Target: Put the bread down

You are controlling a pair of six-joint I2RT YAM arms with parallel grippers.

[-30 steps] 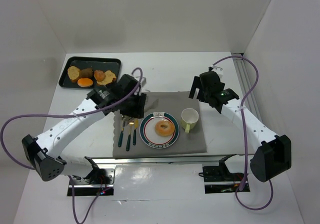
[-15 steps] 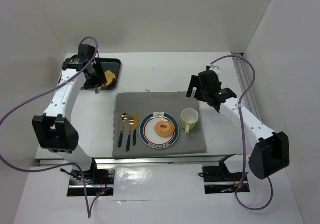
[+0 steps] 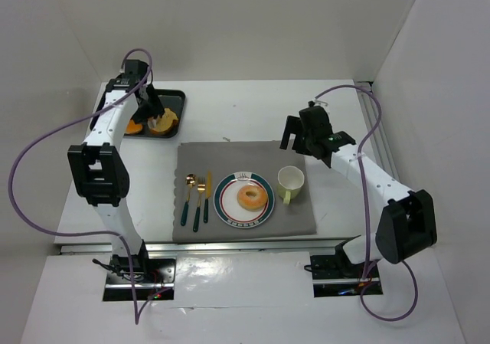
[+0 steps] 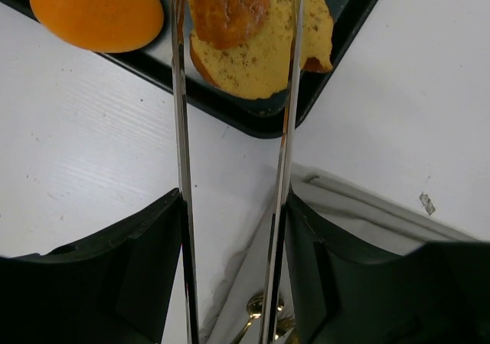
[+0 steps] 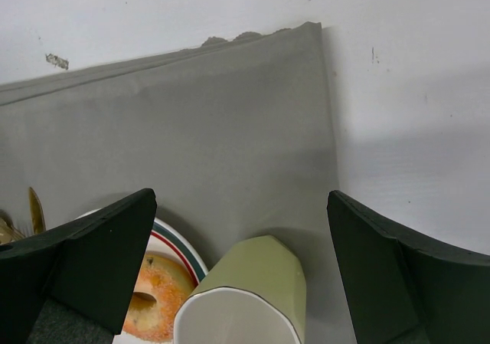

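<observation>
Top view: the left arm has swung off the grey mat (image 3: 230,156), where it hung beside the cutlery (image 3: 197,198) a second ago, out to the black tray (image 3: 181,103) at the far left of the desk (image 3: 253,106). The left end effector (image 3: 155,119) is now over the tray's right end. The ring bun (image 3: 253,198) lies on the plate (image 3: 227,215) near centre, unchanged, just left of the cup (image 3: 290,181). The right end effector (image 3: 289,137) hangs over the mat's far right edge, barely shifted

Left wrist: thin metal fingers (image 4: 181,129) stand roughly half apart, straddling a tan slice (image 4: 260,53) that lies in the tray. They do not appear to pinch it and nothing is lifted. An orange piece (image 4: 96,11) lies to its left

Right wrist: dark fingers (image 5: 92,252) are spread wide with nothing between them; mat, cup and bun lie below

Judgement: one piece is placed and this reach goes for the next. The fingers must close squarely on the slice without snagging the tray rim
</observation>
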